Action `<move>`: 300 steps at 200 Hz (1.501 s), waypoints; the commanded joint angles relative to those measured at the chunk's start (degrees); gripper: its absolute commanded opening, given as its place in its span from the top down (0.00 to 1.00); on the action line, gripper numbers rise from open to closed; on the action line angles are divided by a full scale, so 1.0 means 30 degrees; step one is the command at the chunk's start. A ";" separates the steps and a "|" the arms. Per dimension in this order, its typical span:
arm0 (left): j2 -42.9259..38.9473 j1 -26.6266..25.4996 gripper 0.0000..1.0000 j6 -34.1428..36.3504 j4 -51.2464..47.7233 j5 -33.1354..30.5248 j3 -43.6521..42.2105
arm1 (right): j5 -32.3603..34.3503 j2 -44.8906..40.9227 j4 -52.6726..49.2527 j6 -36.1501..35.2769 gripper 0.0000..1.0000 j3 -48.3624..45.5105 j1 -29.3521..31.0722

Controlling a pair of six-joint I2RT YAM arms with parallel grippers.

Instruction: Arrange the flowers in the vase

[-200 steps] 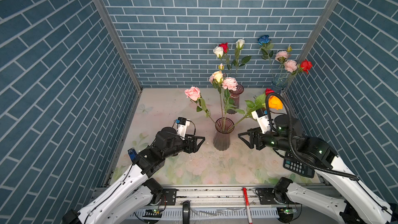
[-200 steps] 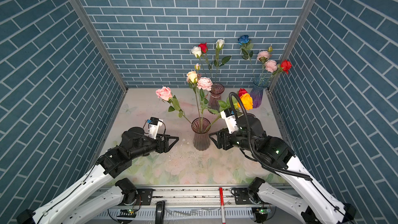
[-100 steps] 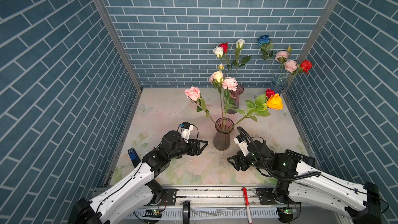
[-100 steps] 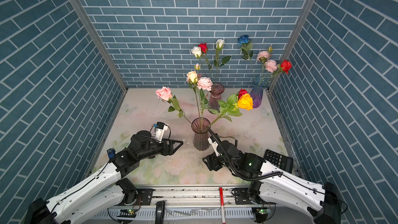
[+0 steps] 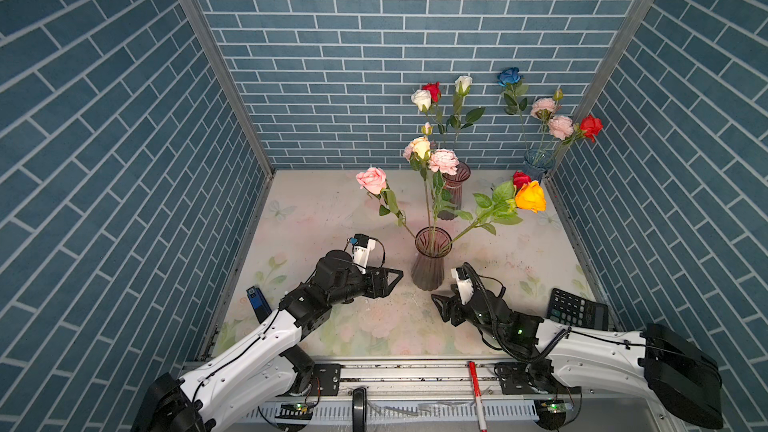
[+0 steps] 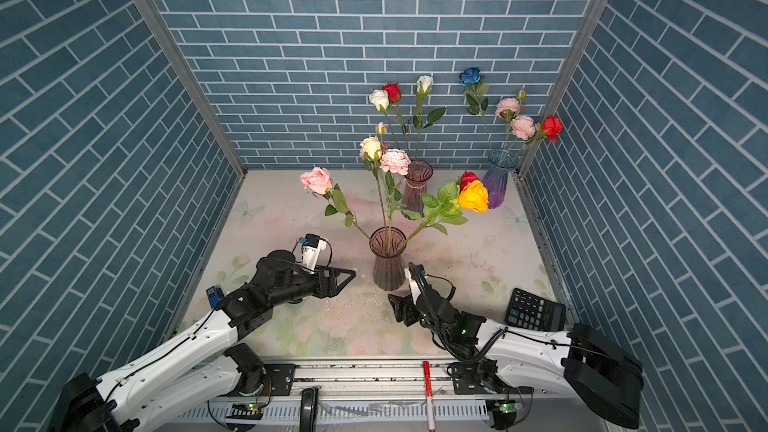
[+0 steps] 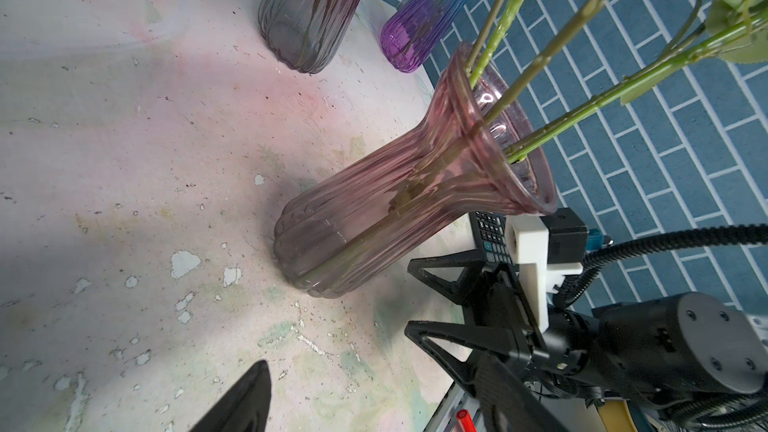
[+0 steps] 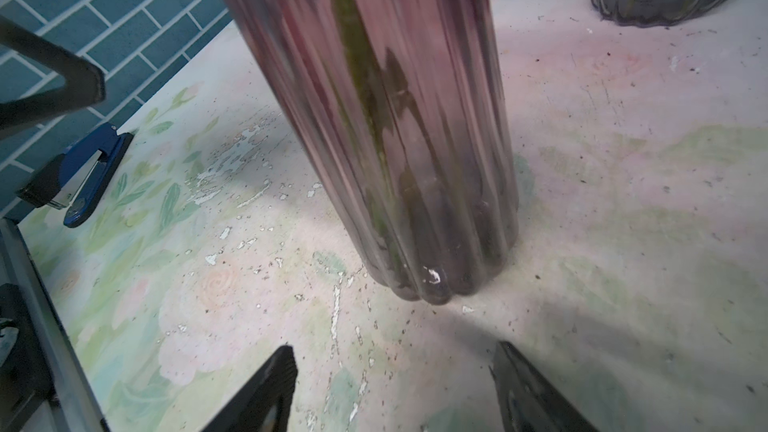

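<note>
A ribbed pink glass vase [image 5: 430,261] [image 6: 386,261] stands mid-table and holds several flowers: a pink rose [image 5: 371,179], a pink peony [image 5: 443,161], a cream rose [image 5: 420,146] and an orange rose [image 5: 530,196] [image 6: 473,196]. My left gripper [image 5: 395,277] [image 6: 350,276] hovers open and empty just left of the vase body. My right gripper [image 5: 437,304] [image 6: 392,303] sits low in front of the vase's base, open and empty. In the right wrist view the vase [image 8: 395,118] rises just beyond my open right gripper [image 8: 395,392]. In the left wrist view the vase [image 7: 395,197] shows with green stems in it.
A maroon vase [image 5: 456,191] and a blue-purple vase [image 5: 538,162] with more flowers stand at the back. A calculator [image 5: 575,313] lies front right, a blue stapler [image 5: 257,305] front left, and a red-and-white pen [image 5: 476,392] on the front rail. Brick walls close three sides.
My right arm has dropped and drawn back from beside the vase's upper right to low in front of its base. The left gripper has edged toward the vase.
</note>
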 commanded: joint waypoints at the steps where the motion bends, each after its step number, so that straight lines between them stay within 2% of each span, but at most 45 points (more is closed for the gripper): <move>1: -0.0134 0.0046 0.20 -0.0103 0.0625 0.0029 0.0009 | 0.1061 0.1619 0.6481 -0.1556 0.24 -0.0923 0.0094; 41: -0.0081 0.0051 0.20 -0.0290 0.0885 0.0093 -0.0108 | 0.1340 0.4647 0.8212 -0.2315 0.24 -0.0244 0.0069; 91: -0.0325 0.0036 0.20 -0.0105 0.0484 0.0066 -0.0011 | 0.1684 0.7800 1.0811 -0.2469 0.29 0.0322 -0.0274; 143: -0.0442 0.0053 0.20 0.0069 0.0119 0.0120 0.0060 | -0.0307 1.0496 1.3401 -0.2513 0.35 0.0943 -0.1743; 173: -0.0662 0.0039 0.20 0.0426 -0.0349 0.0046 0.0203 | -0.0800 1.1218 1.3074 -0.2393 0.37 0.1824 -0.2473; 300: -0.1852 0.0223 0.20 0.1505 -0.2256 -0.0191 0.0551 | -0.5047 1.3922 0.7043 -0.3200 0.38 0.8444 -0.4884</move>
